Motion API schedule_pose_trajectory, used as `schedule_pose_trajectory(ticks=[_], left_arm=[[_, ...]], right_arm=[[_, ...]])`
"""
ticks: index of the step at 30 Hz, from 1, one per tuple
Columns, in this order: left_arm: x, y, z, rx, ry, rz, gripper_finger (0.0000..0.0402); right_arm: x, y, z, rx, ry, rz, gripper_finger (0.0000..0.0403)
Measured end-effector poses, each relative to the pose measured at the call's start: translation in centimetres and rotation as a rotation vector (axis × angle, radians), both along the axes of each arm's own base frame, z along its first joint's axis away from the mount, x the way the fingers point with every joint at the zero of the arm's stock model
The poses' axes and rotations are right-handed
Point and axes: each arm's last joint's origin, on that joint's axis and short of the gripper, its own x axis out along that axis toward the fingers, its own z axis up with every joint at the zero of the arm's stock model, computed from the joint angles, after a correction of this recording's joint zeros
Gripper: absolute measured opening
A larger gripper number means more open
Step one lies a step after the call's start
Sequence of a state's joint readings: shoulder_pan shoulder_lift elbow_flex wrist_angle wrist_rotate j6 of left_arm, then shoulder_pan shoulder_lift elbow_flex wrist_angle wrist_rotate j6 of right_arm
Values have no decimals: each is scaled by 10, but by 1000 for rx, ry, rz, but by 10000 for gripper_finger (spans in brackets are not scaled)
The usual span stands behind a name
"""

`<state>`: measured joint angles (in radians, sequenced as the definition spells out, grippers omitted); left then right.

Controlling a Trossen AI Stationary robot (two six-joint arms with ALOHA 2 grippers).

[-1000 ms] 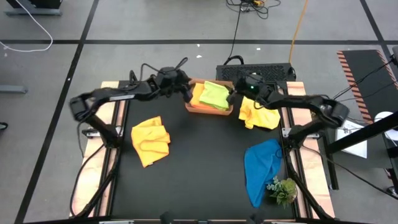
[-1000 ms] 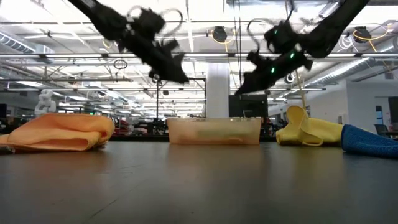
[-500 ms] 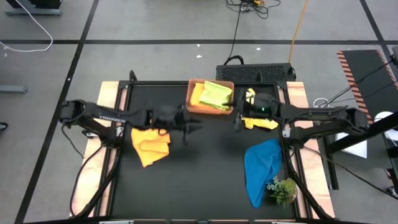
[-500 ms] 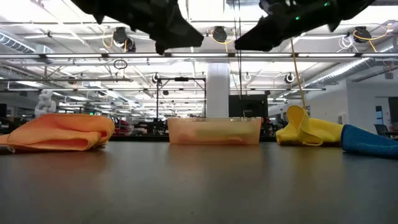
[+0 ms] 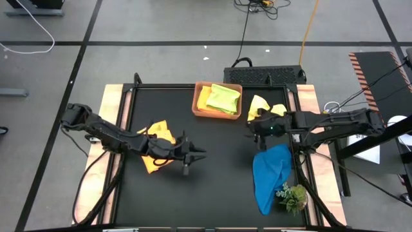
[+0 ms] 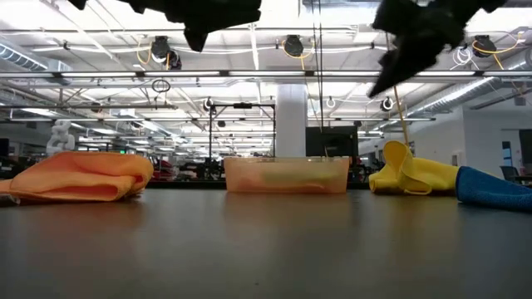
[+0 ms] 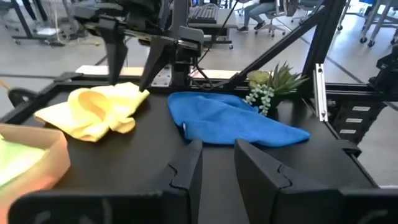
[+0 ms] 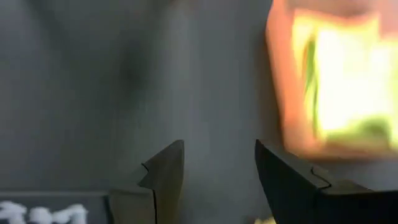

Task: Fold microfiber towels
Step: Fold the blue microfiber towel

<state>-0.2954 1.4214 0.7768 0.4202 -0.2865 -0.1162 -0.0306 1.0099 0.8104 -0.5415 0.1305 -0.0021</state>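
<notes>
Lime green towel (image 5: 224,98) lies folded in the terracotta tray (image 5: 197,106), on a yellow one. Loose towels lie around the tray: orange (image 5: 156,147) left-front, yellow (image 5: 265,107) just right, blue (image 5: 271,173) right-front by the plant sprig (image 5: 293,193). Both end effectors, left (image 5: 197,154) and right (image 5: 251,129), hover empty with fingers parted over bare table (image 5: 219,180), likely between folds.

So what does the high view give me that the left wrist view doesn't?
Only the high view shows the whole black table, the orange towel under the left arm, and both arms, with the left pincer open over bare table.

Only the left wrist view shows someone's legs beyond the table.

Both show the blue towel, the plant sprig, the yellow towel and the tray holding the green towel.
</notes>
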Motion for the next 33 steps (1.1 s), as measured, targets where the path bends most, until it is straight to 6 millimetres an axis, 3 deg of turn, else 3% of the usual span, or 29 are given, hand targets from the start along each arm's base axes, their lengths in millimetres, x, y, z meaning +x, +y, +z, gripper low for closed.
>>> schedule_pose_trajectory(ticks=[6, 14, 25, 29, 33], left_arm=[[0, -7, -6, -19, 15, -12, 93], [8, -8, -20, -22, 54, 4, 93], [24, -3, -41, 21, 41, 18, 93], [28, 7, -45, 22, 57, 46, 93], [30, 15, -46, 17, 57, 72, 93]], right_arm=[[-21, 9, -13, 251, 251, -72, 170], [-35, 21, -58, 433, 385, -128, 166], [-43, 25, -112, 600, 286, -94, 163], [-43, 25, -114, 569, 277, -54, 134], [-36, 24, -107, 538, 206, 7, 80]])
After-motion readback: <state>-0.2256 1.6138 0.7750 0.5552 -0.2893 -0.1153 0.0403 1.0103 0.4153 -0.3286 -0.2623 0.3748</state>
